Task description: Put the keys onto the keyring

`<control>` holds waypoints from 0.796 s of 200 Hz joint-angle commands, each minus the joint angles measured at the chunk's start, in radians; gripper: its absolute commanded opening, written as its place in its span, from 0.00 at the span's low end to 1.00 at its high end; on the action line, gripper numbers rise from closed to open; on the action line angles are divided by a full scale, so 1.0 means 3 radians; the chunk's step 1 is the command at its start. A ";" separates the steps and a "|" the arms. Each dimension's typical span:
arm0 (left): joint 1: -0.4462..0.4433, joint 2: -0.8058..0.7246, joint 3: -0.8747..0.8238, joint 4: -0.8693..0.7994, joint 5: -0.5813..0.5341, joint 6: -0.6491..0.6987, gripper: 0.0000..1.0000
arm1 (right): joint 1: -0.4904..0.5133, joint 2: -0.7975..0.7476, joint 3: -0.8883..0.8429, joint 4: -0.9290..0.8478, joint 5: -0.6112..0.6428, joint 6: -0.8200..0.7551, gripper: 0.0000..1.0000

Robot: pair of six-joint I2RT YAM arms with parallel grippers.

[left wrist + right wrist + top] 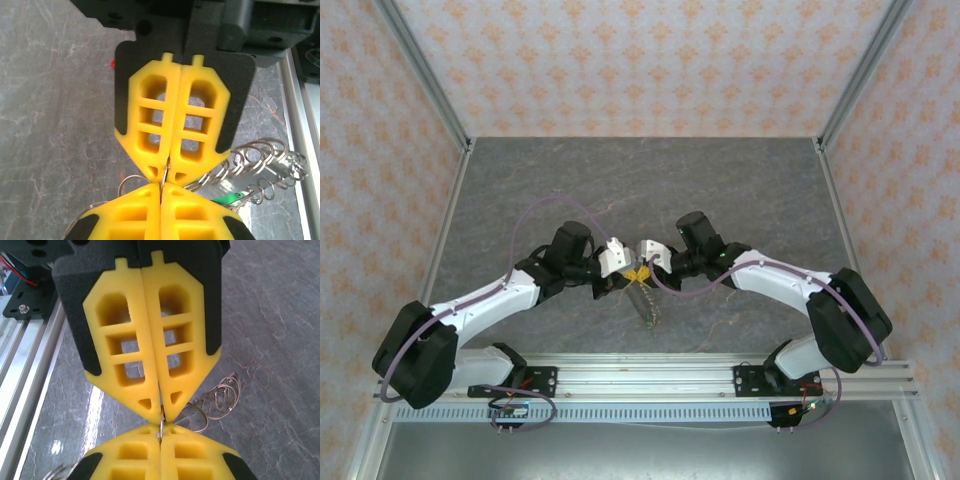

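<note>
Step (judged): spreading 1 loop | Tools: left tool (161, 192), right tool (160, 432) pinched shut tip to tip on silvery wire-ring keyring (260, 167) with green plastic tag (231, 197) | Where: over grey stone-look tabletop (50, 125), rest trailing down | Advice: pull apart gently, no twisting.

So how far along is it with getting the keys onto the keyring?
Done: nothing I can confirm. In hand: the left tool and right tool are shut tip to tip on a thin loop of the keyring, away from its green tag. Left: the threading itself, apparently.
</note>
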 commanded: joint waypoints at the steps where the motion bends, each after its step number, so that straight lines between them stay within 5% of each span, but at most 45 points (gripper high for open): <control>1: -0.0017 0.0085 0.0040 -0.0007 0.0029 0.0029 0.00 | 0.0022 -0.0113 -0.0074 0.0307 -0.0181 0.0098 0.01; 81: -0.0017 0.0100 -0.0053 0.0249 0.0055 -0.0023 0.00 | 0.0015 -0.0224 -0.0483 0.0708 0.0188 0.0354 0.12; 159: -0.0014 0.0031 -0.0109 0.0307 0.0061 -0.0068 0.00 | -0.0072 -0.0268 -0.0521 0.0738 0.0132 0.0425 0.07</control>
